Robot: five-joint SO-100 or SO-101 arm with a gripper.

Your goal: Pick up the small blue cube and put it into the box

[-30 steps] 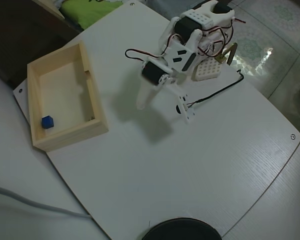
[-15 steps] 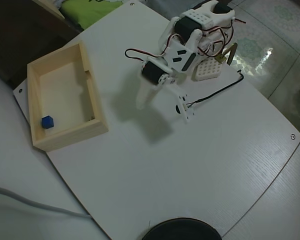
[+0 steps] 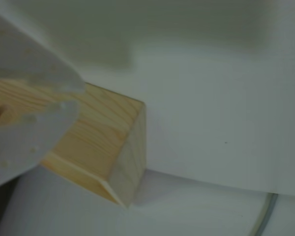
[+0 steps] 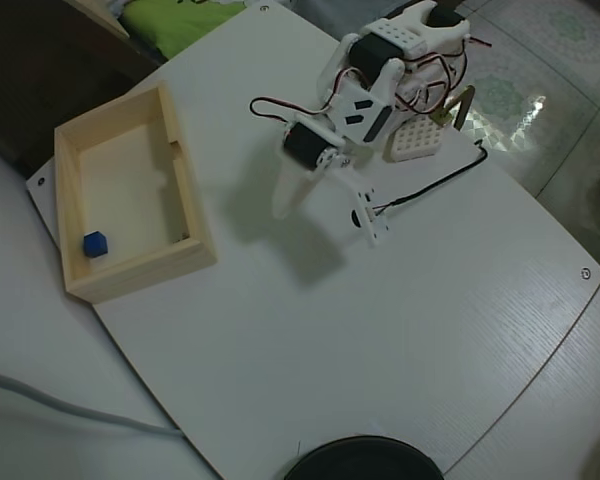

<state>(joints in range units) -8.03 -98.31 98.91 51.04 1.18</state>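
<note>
In the overhead view the small blue cube (image 4: 95, 243) lies inside the box (image 4: 142, 270), in its near left corner. The pale wooden box stands at the table's left edge. My gripper (image 4: 330, 222) hovers over the middle of the table, well to the right of the box, nearly shut and holding nothing. The wrist view shows an outer corner of the box (image 3: 110, 140) from close by, with blurred grey fingers (image 3: 24, 142) at the left edge. The cube is hidden in that view.
A white perforated block (image 4: 412, 140) sits beside the arm's base, and a black cable (image 4: 435, 188) runs across the table from there. A black round object (image 4: 365, 462) is at the bottom edge. A grey cable (image 4: 60, 410) lies off the table at lower left.
</note>
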